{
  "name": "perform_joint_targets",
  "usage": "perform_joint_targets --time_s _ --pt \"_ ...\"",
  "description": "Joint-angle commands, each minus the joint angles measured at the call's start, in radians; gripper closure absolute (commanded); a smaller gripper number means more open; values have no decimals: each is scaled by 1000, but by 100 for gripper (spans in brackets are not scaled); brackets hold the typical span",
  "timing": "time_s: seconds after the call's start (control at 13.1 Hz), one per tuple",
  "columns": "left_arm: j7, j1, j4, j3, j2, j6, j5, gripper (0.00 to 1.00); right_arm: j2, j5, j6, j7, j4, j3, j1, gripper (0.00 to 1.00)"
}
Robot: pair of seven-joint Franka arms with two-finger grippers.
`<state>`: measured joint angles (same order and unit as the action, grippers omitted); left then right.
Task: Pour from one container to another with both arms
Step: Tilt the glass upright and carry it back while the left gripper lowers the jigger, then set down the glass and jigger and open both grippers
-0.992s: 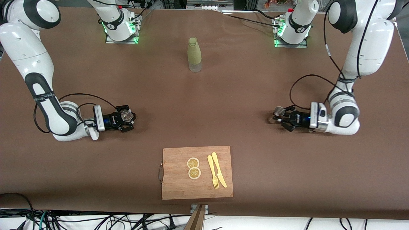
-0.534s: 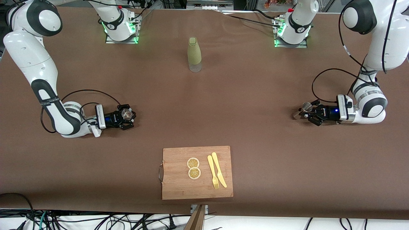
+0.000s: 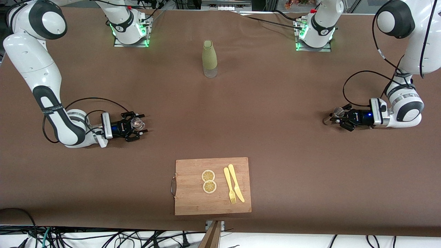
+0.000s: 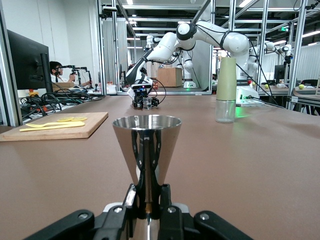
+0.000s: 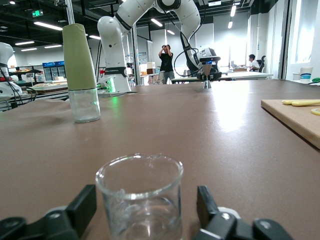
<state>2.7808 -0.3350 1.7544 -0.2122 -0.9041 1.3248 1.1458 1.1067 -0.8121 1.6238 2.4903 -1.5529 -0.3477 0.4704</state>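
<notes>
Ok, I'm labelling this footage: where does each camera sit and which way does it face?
Front view: high across the table, facing the robots; shows left arm and right arm whole.
Left wrist view: low, over the left tool gripping a metal cup, toward the right arm.
Right wrist view: low, over the open right tool around a glass, toward the left arm.
Shared: the bottle.

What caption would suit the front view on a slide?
Two white robot arms at a brown table: the right gripper flanks a clear glass, the left gripper holds a metal jigger.
</notes>
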Motion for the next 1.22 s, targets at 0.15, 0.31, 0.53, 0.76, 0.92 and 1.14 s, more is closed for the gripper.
perform_joint_targets --time_s 0.15,0.31,0.53,0.76,0.92,1.14 --pt "214 -2 -6 -7 -47 -9 -27 100 -19 -1 -41 -57 8 67 16 0" --pt "200 -1 -18 -24 -50 -4 -29 69 -71 8 -64 -108 8 105 14 0" --pt "156 4 -58 -26 -45 43 -47 0 -158 54 -88 -238 11 147 13 0" --pt "-48 8 -120 -27 -18 79 -110 0 -241 132 -88 -443 16 147 13 0" --pt "-311 10 -215 -30 7 79 -219 0 -309 146 -88 -597 16 145 7 0" --pt "-735 27 -303 -58 121 77 -404 0 -428 227 -96 -870 16 136 1 0"
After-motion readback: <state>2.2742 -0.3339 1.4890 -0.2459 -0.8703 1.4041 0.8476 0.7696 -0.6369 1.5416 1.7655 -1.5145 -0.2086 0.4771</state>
